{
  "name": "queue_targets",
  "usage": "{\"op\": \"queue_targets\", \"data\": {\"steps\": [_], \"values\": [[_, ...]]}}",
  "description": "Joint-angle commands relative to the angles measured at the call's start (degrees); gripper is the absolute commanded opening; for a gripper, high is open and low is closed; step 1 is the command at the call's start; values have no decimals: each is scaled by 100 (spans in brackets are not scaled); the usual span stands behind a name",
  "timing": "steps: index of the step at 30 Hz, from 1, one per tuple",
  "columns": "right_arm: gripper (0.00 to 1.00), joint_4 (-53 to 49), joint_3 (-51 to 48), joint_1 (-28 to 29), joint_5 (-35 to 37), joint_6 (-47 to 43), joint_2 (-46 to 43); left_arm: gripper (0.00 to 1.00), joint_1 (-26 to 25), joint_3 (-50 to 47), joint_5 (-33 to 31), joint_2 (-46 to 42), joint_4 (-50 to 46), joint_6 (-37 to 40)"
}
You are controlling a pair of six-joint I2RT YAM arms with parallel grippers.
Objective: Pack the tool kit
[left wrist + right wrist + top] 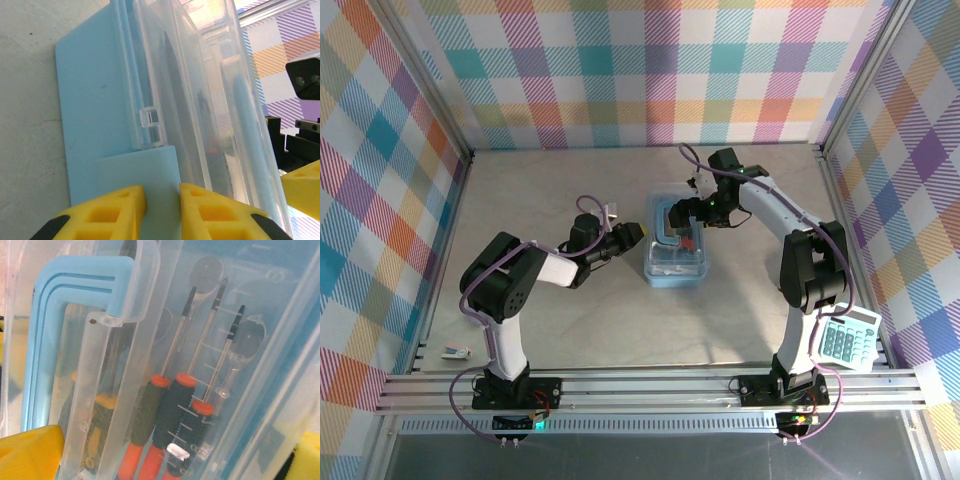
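Plainly, the right gripper (170, 440) stands released over the case (675, 270), whereas the nearly closed left gripper's (162, 197) hold is unclear.

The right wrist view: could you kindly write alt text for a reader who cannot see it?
A light blue translucent rectangular plastic case, close up, holds slim screwdrivers with black-and-orange handles behind clear plastic, its blue handle at left. Yellow fingertips of the open right gripper sit at the bottom corners.
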Motion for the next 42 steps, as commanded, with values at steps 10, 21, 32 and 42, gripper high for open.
{"op": "queue_targets", "data": {"steps": [10,21,32,42], "values": [[99,206,591,-917,-450,-149,-978,100,202,1714,-1894,-1804,-5944,2678],[99,5259,-4673,-1885,1901,-609,-3767,100,1295,-702,-4906,-4325,-4613,3838],[99,8005,-6770,-1871,2189,-352,-3551,99,1507,-2419,-5332,-4203,-2738,4486],[99,9276,-6541,-1864,2191,-328,-2119,100,2083,-2247,-4451,-1695,441,5137]]}}
